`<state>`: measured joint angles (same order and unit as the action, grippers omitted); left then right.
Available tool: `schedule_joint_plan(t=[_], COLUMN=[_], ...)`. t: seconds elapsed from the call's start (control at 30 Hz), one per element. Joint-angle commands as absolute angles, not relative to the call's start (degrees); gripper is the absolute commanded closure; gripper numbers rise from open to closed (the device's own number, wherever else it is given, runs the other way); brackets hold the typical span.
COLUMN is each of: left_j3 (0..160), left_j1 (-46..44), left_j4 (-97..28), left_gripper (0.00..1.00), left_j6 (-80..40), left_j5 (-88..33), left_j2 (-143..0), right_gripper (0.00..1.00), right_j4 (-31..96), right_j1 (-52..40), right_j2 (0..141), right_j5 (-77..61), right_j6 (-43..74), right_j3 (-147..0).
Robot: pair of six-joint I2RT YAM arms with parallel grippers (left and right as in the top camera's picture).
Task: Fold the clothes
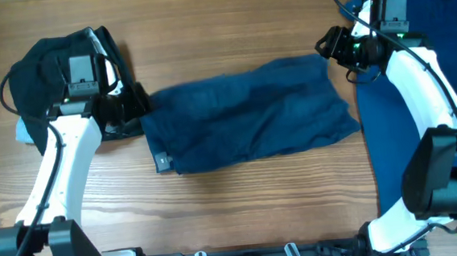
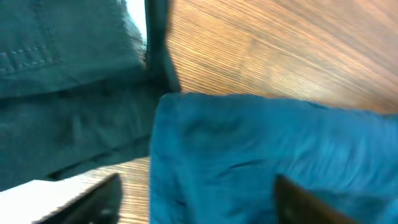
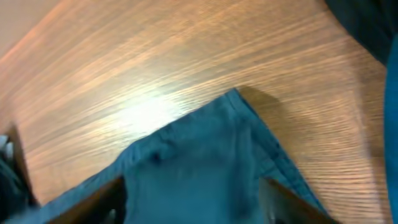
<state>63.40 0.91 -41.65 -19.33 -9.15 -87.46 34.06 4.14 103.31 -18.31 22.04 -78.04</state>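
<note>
Blue garment (image 1: 248, 114) runs left to right — left end effector (image 1: 140, 110) and right end effector (image 1: 324, 47) gape at its ends.

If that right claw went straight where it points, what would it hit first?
Most likely the corner of the dark blue garment, between the open fingers of the right gripper; depth is unclear.

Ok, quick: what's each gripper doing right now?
Left gripper: open, fingers spread over the edge of the dark blue garment.
Right gripper: open, straddling a corner of the garment, not clamped.
</note>
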Motion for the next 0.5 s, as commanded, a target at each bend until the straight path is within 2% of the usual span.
schedule_joint_plan(t=[0.0,0.17,0.27,0.3,0.37,0.43,0.47], left_j3=[64.01,64.01,63.99,63.99,63.99,63.99,63.99], left_j1=[1.96,2.35,2.35,2.35,2.28,1.85,1.43], left_j4=[-43.07,-47.70,-49.58,-49.93,-50.72,-51.62,-52.03], left_gripper=[0.07,0.05,0.06,0.09,0.16,0.34,0.51], left_j6=[-19.68,-19.70,-19.70,-19.68,-19.59,-18.52,-17.67], left_j5=[-6.09,-7.90,-10.63,-11.03,-11.11,-12.67,-14.35], left_j2=[-86.15,-82.94,-82.83,-82.83,-82.83,-82.83,-82.83], right_gripper=[0.25,0.25,0.25,0.29,0.54,0.72,0.78], right_j4=[37.45,53.58,56.40,55.07,50.28,44.62,42.96], right_j1=[7.18,14.00,14.31,13.87,12.49,10.17,9.17], right_j2=[103.35,103.02,103.02,103.02,103.02,103.24,103.42], right_j5=[-15.03,-15.14,-20.25,-23.59,-28.18,-30.37,-30.50], right_j6=[21.71,19.46,11.75,9.85,7.90,9.28,10.68], right_j3=[-78.65,-78.11,-75.53,-74.54,-72.75,-71.22,-70.89])
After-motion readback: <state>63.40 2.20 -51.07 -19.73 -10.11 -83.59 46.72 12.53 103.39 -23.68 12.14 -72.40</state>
